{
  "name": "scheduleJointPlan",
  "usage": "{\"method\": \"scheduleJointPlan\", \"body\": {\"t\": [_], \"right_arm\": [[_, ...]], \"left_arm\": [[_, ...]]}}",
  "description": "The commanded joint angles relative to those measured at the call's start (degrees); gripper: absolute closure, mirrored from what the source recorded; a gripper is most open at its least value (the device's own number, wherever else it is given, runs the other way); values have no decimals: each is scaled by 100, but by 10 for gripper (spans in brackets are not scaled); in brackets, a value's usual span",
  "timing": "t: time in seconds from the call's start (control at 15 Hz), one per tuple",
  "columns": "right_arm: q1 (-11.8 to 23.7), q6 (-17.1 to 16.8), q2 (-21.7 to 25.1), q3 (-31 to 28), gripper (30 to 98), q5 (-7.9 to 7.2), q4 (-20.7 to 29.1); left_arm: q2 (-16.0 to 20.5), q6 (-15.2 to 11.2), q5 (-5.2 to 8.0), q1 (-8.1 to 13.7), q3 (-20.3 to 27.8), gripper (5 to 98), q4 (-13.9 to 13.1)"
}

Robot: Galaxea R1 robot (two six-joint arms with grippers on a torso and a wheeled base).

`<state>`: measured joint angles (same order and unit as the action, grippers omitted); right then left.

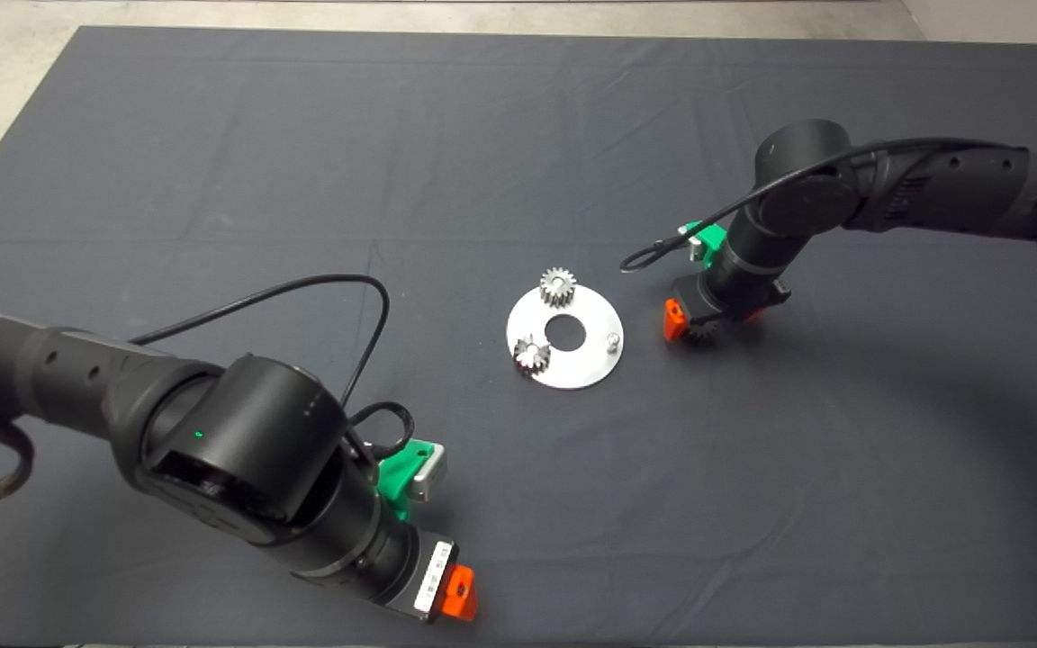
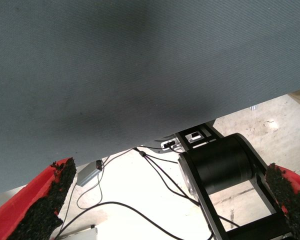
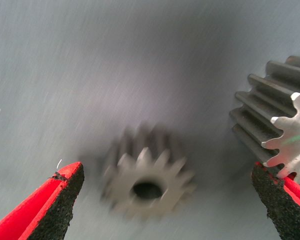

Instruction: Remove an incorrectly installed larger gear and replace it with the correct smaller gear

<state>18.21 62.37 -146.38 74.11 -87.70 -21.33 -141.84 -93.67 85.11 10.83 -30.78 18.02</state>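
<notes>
My right gripper is down at the mat just right of the round silver plate; a gear's teeth show beneath it. In the right wrist view the gripper is open. The smaller gear, dark grey with a round centre hole, lies flat on the mat between the fingers and touches neither. The larger gear, shiny with long teeth, lies close against one finger pad. The plate carries two small silver gears and a bare peg.
My left gripper hangs open near the mat's front edge, holding nothing. Its wrist view shows the mat edge, floor cables and the robot's base. Black cables loop above both arms.
</notes>
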Motion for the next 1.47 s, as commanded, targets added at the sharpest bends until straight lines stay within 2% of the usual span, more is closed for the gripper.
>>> {"method": "scheduleJointPlan", "body": {"t": [0.0,0.6,1.27,1.4], "right_arm": [[113,-120,-101,76,399,-471,-425],[139,149,-255,40,399,-459,-266],[139,153,-185,111,398,-485,-222],[139,153,-150,102,418,-476,-113]], "left_arm": [[-3,-20,19,87,21,59,9],[-33,-20,14,96,21,59,9],[-33,-11,-12,96,13,59,9],[-33,-16,-21,96,12,59,9]]}}
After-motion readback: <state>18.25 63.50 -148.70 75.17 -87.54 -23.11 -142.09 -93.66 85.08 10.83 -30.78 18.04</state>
